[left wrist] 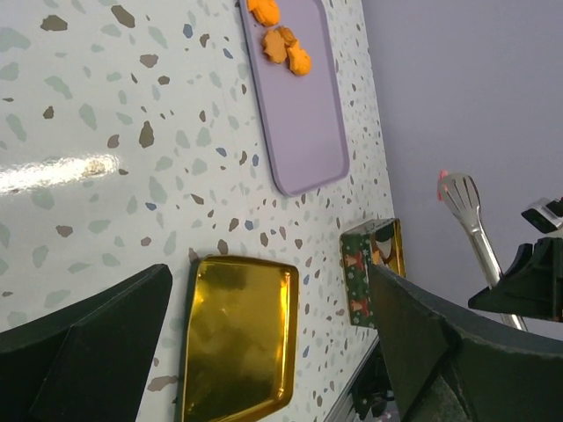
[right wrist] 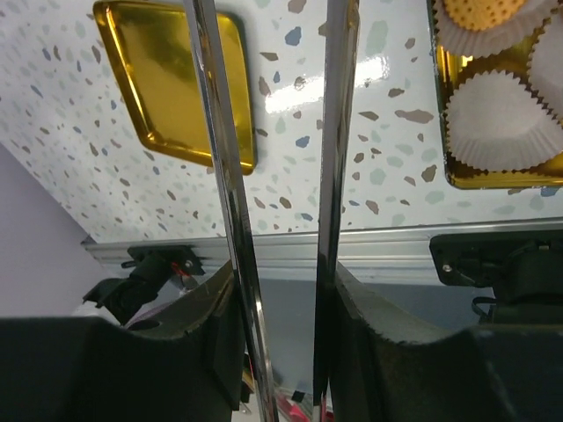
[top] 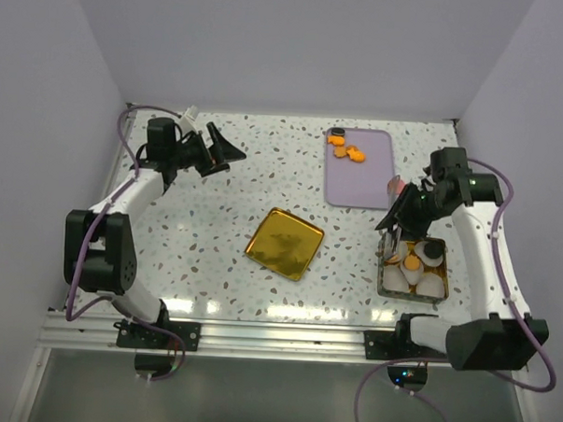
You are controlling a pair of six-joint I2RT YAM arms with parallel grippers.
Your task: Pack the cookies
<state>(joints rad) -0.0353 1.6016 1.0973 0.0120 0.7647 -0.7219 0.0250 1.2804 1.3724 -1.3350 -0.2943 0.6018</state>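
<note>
Several orange cookies [top: 346,151] and one black one [top: 336,131] lie at the far end of the purple tray [top: 362,182]; the orange ones also show in the left wrist view [left wrist: 286,48]. The gold tin [top: 383,273] at the right holds white paper cups, one with an orange cookie [top: 412,265], one with a black cookie [top: 432,249]. My right gripper [top: 405,212] [right wrist: 281,299] is shut on silver tongs [top: 392,242] [right wrist: 220,176], whose arms stand apart and reach down beside the tin [right wrist: 493,180]. My left gripper [top: 223,151] [left wrist: 268,290] is open and empty at the far left.
The square gold lid [top: 283,242] lies mid-table, also in the left wrist view [left wrist: 237,343] and the right wrist view [right wrist: 167,79]. The tin's green wall [left wrist: 361,272] and the tongs [left wrist: 466,211] show in the left wrist view. Pale lavender walls enclose the table.
</note>
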